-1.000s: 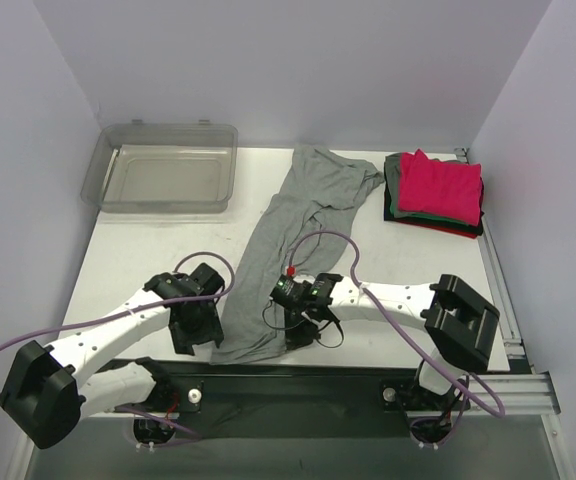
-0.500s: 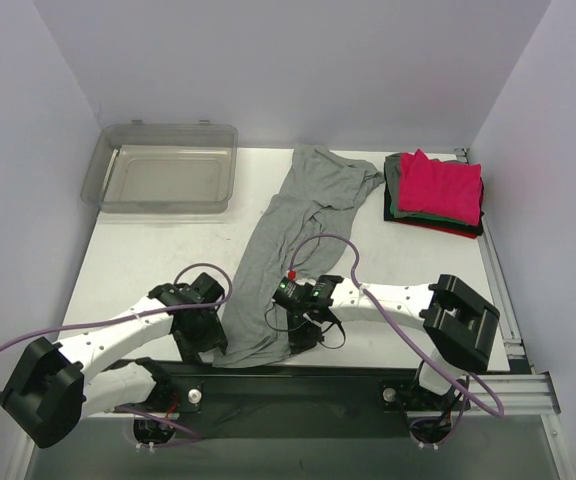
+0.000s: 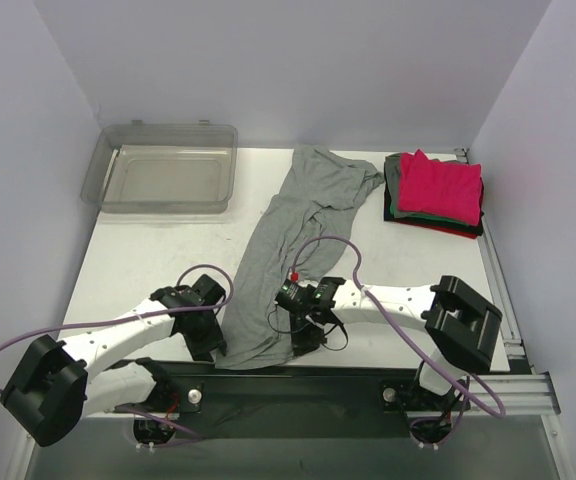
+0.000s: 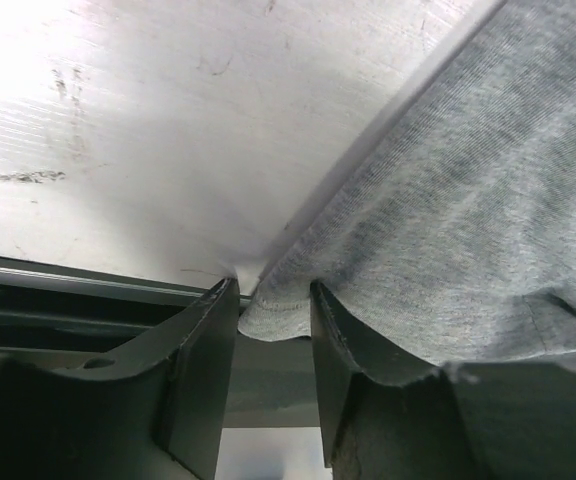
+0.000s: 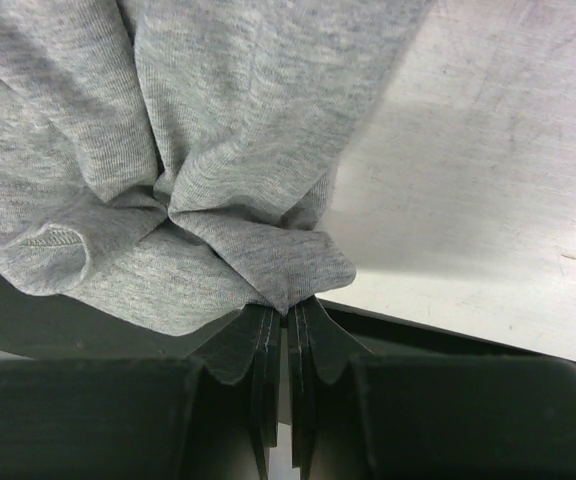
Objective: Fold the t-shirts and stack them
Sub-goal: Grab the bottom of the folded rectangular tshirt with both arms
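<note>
Brought onto the grey tee (image 4: 448,220) hem, the left hand (image 4: 273,292) is set apart around it, the right hand (image 5: 280,312) clamped on its cloth, so spreading seems imminent.

Clear plastic bin (image 3: 168,180) upright at the far left corner of the white tabletop (image 3: 148,255), scuffed and scratched surface, metal rail (image 3: 499,290) along its right edge, pale walls (image 3: 298,70) on three sides.

Heather-grey knit cloth tee (image 3: 288,225), scuffed matt table (image 3: 148,260), clear glossy plastic bin (image 3: 168,178)
</note>
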